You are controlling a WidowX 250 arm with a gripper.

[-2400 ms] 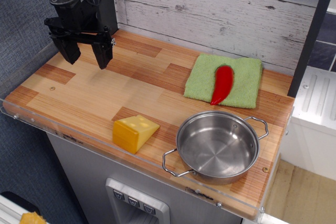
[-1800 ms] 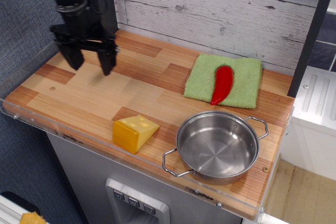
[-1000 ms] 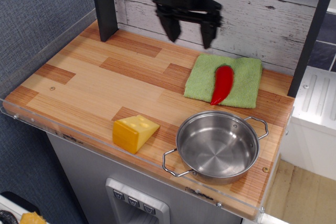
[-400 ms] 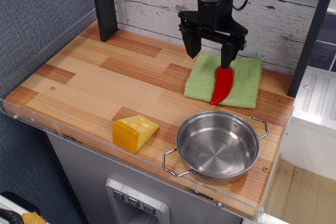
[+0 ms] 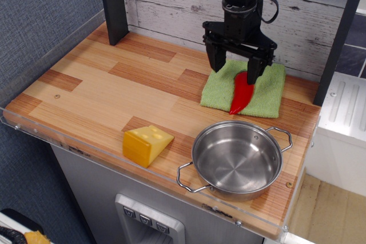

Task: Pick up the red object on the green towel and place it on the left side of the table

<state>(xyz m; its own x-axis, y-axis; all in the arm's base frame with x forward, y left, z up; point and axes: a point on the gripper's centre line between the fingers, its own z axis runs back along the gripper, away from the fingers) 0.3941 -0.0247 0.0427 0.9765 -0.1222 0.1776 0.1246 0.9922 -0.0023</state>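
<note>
The red chili pepper point(image 5: 241, 94) lies on the green towel point(image 5: 270, 93) at the back right of the wooden table point(image 5: 114, 98). Its upper end is hidden behind my gripper. My gripper point(image 5: 235, 72) is open, its two black fingers spread wide over the towel's back part. One finger point(image 5: 218, 60) stands at the towel's left edge, the other finger point(image 5: 254, 69) just right of the pepper's upper end. The gripper holds nothing.
A yellow cheese wedge point(image 5: 146, 144) sits near the front edge. A steel pot point(image 5: 237, 159) with two handles stands at the front right, just in front of the towel. A dark post point(image 5: 112, 4) rises at the back left; a plank wall point(image 5: 171, 4) runs behind.
My gripper has travelled from the table's back left across to the right and come down over the towel and the pepper's upper end. It stayed open. The pepper has not moved.
</note>
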